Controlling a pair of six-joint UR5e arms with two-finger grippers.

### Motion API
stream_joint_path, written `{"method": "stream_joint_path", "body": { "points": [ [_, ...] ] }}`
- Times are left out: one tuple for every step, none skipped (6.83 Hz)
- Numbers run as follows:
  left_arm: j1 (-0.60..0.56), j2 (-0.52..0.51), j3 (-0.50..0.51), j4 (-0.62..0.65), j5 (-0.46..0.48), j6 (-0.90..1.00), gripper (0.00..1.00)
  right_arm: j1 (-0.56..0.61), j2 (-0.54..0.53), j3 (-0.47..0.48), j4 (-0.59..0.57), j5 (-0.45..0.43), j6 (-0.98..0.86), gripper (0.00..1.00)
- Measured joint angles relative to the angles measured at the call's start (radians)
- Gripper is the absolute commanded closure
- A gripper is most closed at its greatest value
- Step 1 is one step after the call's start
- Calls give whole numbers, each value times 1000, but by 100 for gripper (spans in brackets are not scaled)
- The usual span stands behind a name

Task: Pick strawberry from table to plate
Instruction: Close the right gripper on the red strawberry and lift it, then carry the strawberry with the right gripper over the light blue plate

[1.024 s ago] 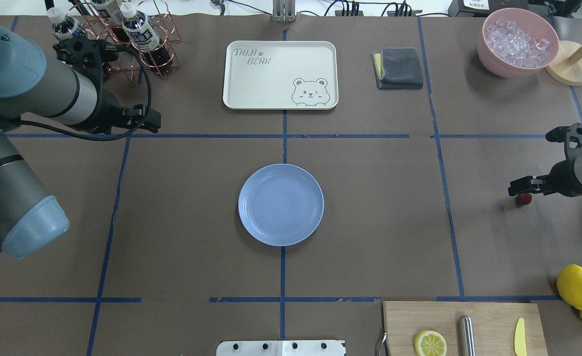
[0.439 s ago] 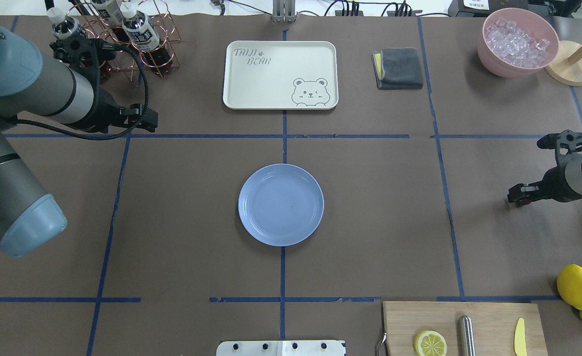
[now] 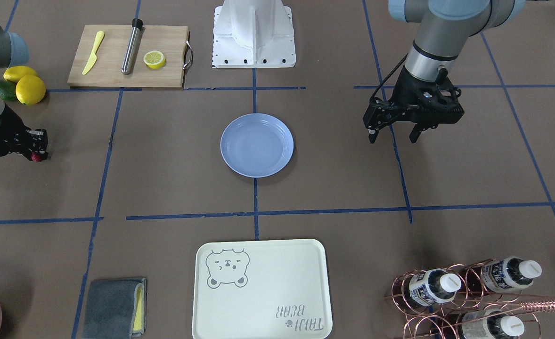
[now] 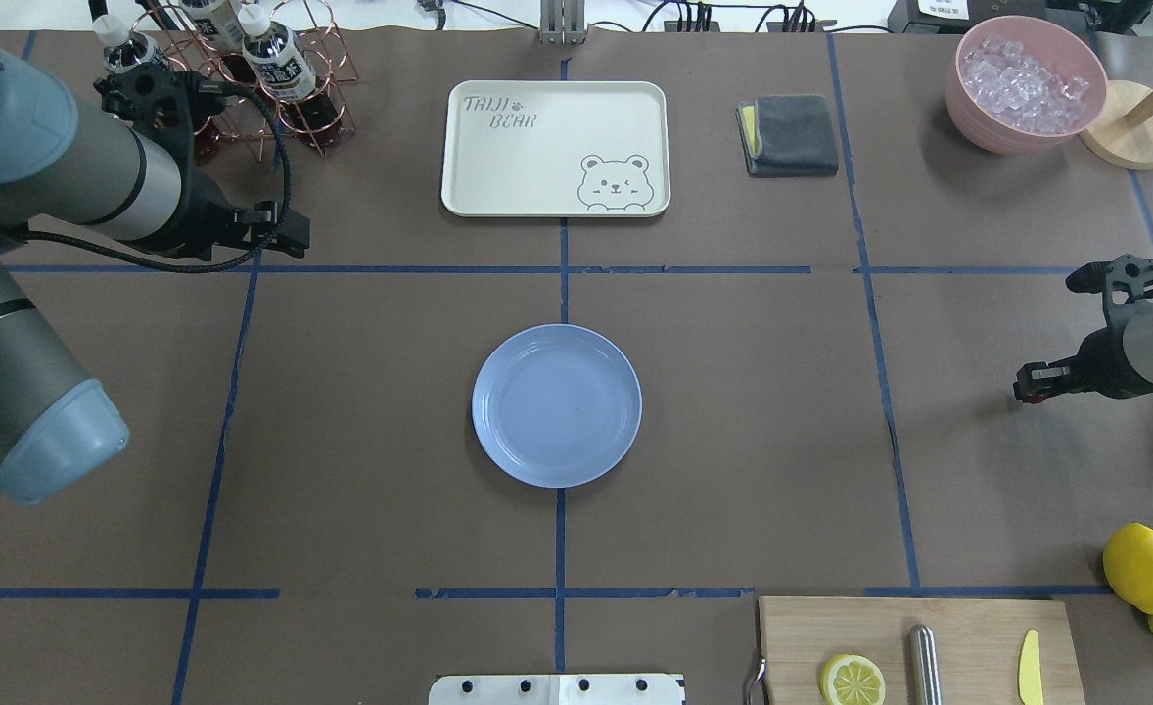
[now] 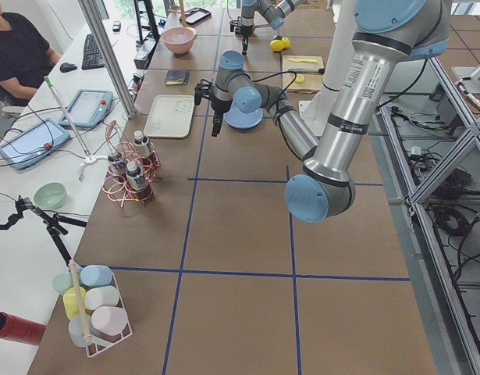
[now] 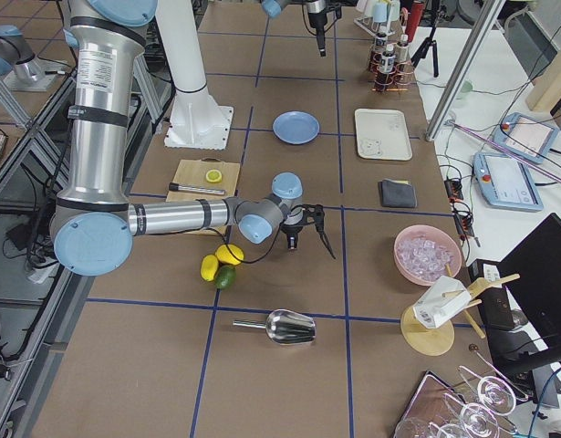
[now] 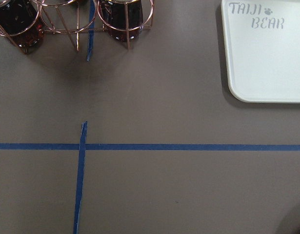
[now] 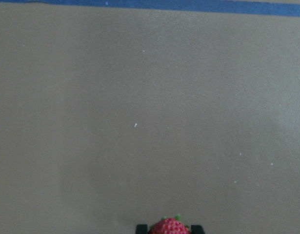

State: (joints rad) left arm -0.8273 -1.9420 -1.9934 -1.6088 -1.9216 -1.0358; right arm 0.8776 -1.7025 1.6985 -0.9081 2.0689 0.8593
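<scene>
The strawberry (image 8: 169, 227) is cut off by the lower edge of the right wrist view. Only a red, bumpy crown with two small green tips is seen there, flanked closely by the black fingertips (image 8: 142, 229) of the right tool (image 4: 1025, 384), which is closed on the berry. Its long axis cannot be told from so little; the green tips are turned away from the tool, out over the bare counter (image 3: 164, 179).

In the front-facing view the berry is seen only as a small red spot at the tool's tip. It lies well in from the counter's edge, on the robot's right, well apart from the plate (image 3: 257, 146) at the counter's middle. In the overhead view it is almost wholly hidden by the fingers. Whether it rests on the counter or is clear of it cannot be made out.

The left tool (image 3: 393, 137) is shown in the front-facing view with its fingers spread wide and nothing between them. None of those fingers are caught in the left wrist view, which shows blue tape lines (image 7: 150, 146), part of the copper bottle rack and a corner of the cream tray (image 7: 267, 63).
</scene>
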Motion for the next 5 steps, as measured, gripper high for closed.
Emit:
{"method": "stream_joint_path", "body": {
  "points": [
    [-36, 6, 0, 2, -17, 21, 0, 9, 6, 19, -3, 4, 1, 100],
    [-76, 17, 2, 5, -33, 76, 0, 15, 30, 36, -19, 9, 4, 100],
    [-111, 35, 5, 8, -43, 150, 0, 18, 86, 50, -64, 11, 11, 100],
    [-153, 68, 10, 10, -50, 249, 0, 16, 169, 61, -146, 14, 20, 100],
    [-208, 98, 19, 15, -63, 360, 0, 5, 260, 69, -241, 21, 37, 100]
  ]
}}
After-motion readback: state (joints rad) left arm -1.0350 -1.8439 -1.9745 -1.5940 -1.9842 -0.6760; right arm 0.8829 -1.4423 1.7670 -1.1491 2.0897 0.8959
